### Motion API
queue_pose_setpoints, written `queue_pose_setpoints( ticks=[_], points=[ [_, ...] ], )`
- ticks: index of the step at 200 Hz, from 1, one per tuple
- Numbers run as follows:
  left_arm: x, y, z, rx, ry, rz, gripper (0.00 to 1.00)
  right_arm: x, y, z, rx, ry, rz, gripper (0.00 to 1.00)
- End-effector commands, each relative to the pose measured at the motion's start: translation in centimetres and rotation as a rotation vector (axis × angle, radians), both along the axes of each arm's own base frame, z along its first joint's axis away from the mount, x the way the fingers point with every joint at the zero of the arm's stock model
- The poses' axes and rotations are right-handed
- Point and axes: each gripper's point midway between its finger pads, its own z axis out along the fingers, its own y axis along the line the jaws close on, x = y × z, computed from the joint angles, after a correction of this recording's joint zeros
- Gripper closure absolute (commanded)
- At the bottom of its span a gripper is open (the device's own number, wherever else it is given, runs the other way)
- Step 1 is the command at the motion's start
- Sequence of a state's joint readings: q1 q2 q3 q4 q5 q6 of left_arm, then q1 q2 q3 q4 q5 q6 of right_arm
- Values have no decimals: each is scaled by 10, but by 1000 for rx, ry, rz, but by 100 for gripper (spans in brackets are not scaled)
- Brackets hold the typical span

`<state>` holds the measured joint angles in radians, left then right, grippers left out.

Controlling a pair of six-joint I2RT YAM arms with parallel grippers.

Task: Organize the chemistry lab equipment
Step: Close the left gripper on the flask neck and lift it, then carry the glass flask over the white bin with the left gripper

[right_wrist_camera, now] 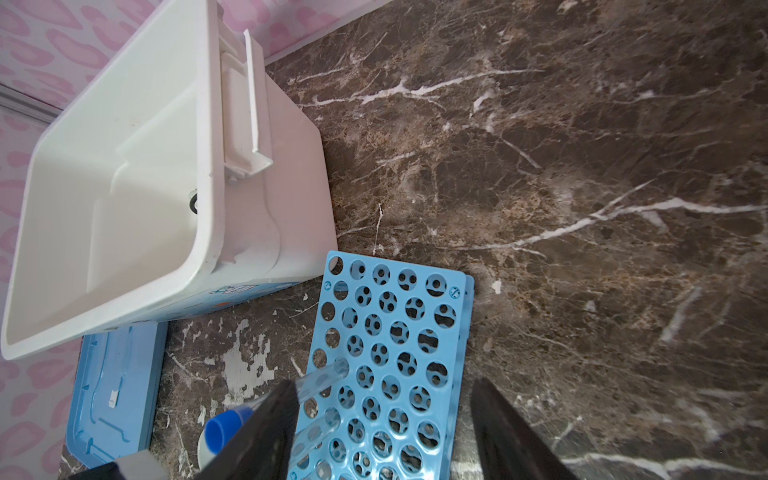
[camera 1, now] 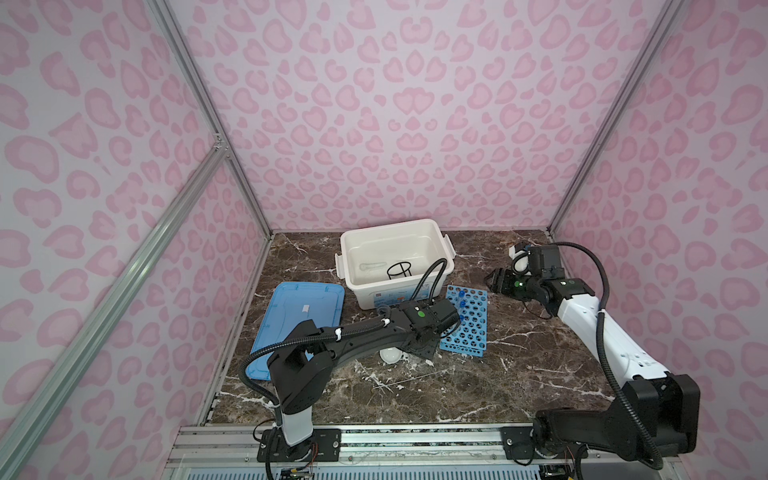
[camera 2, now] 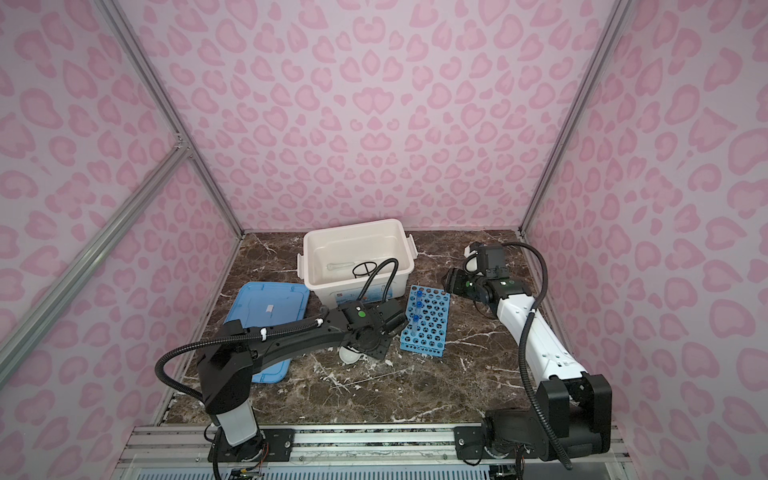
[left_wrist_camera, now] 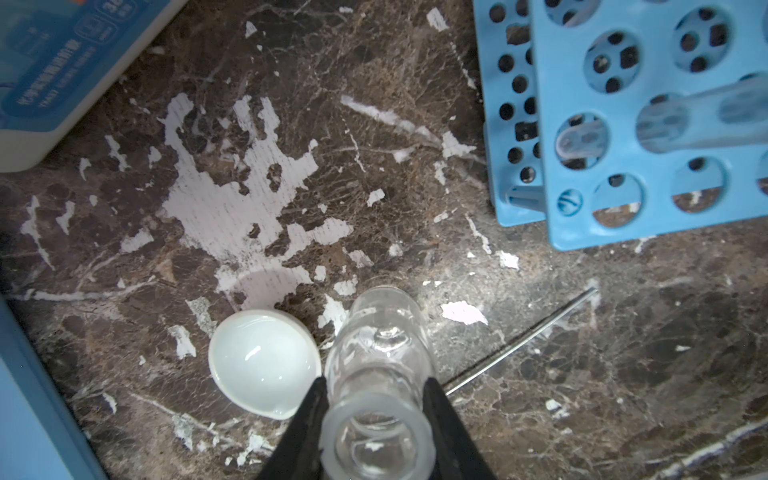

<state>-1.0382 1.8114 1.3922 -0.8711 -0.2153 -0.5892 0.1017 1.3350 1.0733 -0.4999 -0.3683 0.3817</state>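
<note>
In the left wrist view my left gripper (left_wrist_camera: 374,380) is shut on a clear small beaker (left_wrist_camera: 380,332), one black finger pressed to each side below its frosted rim. Whether the beaker rests on the marble I cannot tell. A white shallow dish (left_wrist_camera: 264,357) lies right beside it and shows under the arm in both top views (camera 1: 390,356) (camera 2: 349,354). The blue perforated rack (camera 1: 467,332) (right_wrist_camera: 390,332) holds blue-capped tubes (camera 2: 419,296). My right gripper (camera 1: 496,280) (right_wrist_camera: 382,384) hangs open above the rack's far end, holding nothing.
The white storage box (camera 1: 395,226) at the back holds a black wire ring stand (camera 1: 400,271) and a white pestle (camera 1: 372,266). The flat blue lid (camera 1: 299,307) lies to the left. A thin rod (left_wrist_camera: 523,338) rests on the marble near the beaker.
</note>
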Motion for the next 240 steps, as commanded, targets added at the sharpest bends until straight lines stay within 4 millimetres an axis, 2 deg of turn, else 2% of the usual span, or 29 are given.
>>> queue_pose_setpoints(
  ticks=[1, 40, 96, 126, 171, 207, 240],
  points=[
    [6, 8, 18, 7, -39, 11, 76, 3, 2, 2, 10, -12, 3, 32],
    [22, 20, 52, -12, -99, 31, 76, 9, 6, 8, 37, -35, 4, 32],
    [55, 38, 117, -103, -199, 70, 77, 23, 11, 19, 80, -66, -1, 32],
    [73, 47, 153, -190, -243, 92, 77, 34, 19, 24, 102, -80, 7, 32],
    [103, 62, 197, -270, -310, 113, 77, 47, 35, 29, 111, -91, 32, 32],
    [137, 69, 212, -281, -333, 110, 77, 61, 51, 34, 112, -99, 62, 32],
    [169, 70, 205, -259, -327, 98, 78, 71, 65, 31, 96, -84, 88, 32]
  ],
)
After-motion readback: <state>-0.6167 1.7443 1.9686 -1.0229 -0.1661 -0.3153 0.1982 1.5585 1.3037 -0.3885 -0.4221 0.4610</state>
